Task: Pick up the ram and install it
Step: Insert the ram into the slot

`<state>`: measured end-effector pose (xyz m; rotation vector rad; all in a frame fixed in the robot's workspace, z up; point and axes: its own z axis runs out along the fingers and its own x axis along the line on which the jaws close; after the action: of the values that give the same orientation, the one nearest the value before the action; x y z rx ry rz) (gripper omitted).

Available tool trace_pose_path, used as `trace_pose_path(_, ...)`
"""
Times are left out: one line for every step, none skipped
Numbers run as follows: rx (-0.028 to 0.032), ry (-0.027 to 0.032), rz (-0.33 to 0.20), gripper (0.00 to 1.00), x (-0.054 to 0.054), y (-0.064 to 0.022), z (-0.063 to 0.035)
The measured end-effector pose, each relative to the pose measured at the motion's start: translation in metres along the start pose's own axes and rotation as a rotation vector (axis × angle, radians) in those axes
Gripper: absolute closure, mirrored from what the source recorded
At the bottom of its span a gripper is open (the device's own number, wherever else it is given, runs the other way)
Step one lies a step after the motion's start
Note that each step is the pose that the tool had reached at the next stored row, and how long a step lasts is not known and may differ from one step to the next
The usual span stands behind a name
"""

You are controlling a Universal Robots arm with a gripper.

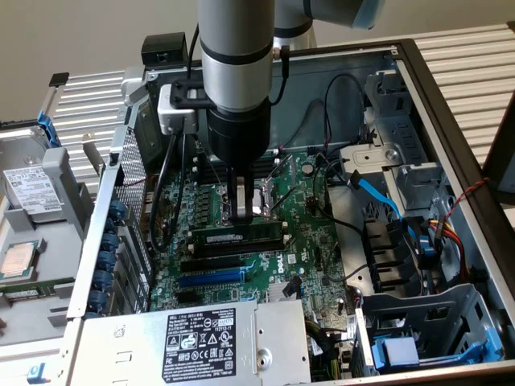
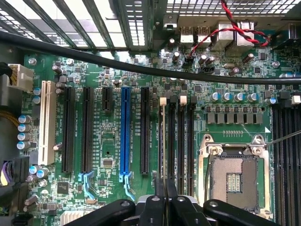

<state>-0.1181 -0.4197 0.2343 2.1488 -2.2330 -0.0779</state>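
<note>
Ram [image 1: 238, 239] — long, narrow, dark green.

Bare metal, lacquered green board and black plastic inside the open case.

From where I stand, the case wall [image 1: 338, 68] is dull grey sheet metal. The motherboard [image 2: 108, 141] is green and slightly shiny, with rows of matt black plastic slots, a blue slot [image 2: 125, 132] and a cream slot [image 2: 45, 122], both smooth plastic. The ram [image 1: 237, 239] is the same green board, with a white paper label. The socket frame [image 2: 233, 141] is bright polished metal. The arm [image 1: 233, 48] is smooth satin grey above a glossy black collar, and the gripper [image 2: 165, 186] looks matt black. The power supply [image 1: 282, 330] is plain grey metal under a black printed sticker [image 1: 201, 338].
</note>
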Motion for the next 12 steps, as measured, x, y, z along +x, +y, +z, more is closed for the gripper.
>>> trace_pose_path(0.0, 0.0, 0.0, 0.88, 0.0, 0.0, 0.0002)
trace_pose_path(0.0, 0.0, 0.0, 0.88, 0.0, 0.0, 0.0004)
trace_pose_path(0.0, -0.0001, 0.0, 0.88, 0.0, 0.0, 0.0006)
trace_pose_path(-0.0001, 0.0, 0.0, 0.88, 0.0, -0.0001, 0.0007)
trace_pose_path(-0.0001, 0.0001, 0.0, 0.88, 0.0, -0.0001, 0.0007)
trace_pose_path(-0.0001, 0.0001, 0.0, 0.88, 0.0, -0.0001, 0.0008)
trace_pose_path(-0.0001, 0.0001, 0.0, 0.88, 0.0, -0.0001, 0.0008)
trace_pose_path(-0.0001, 0.0, 0.0, 0.88, 0.0, -0.0001, 0.0009)
trace_pose_path(-0.0001, -0.0001, 0.0, 0.88, 0.0, -0.0001, 0.0009)
trace_pose_path(-0.0001, 0.0, 0.0, 0.88, 0.0, -0.0001, 0.0009)
trace_pose_path(-0.0001, 0.0, 0.0, 0.88, 0.0, -0.0001, 0.0009)
trace_pose_path(-0.0001, 0.0, 0.0, 0.88, 0.0, -0.0001, 0.0009)
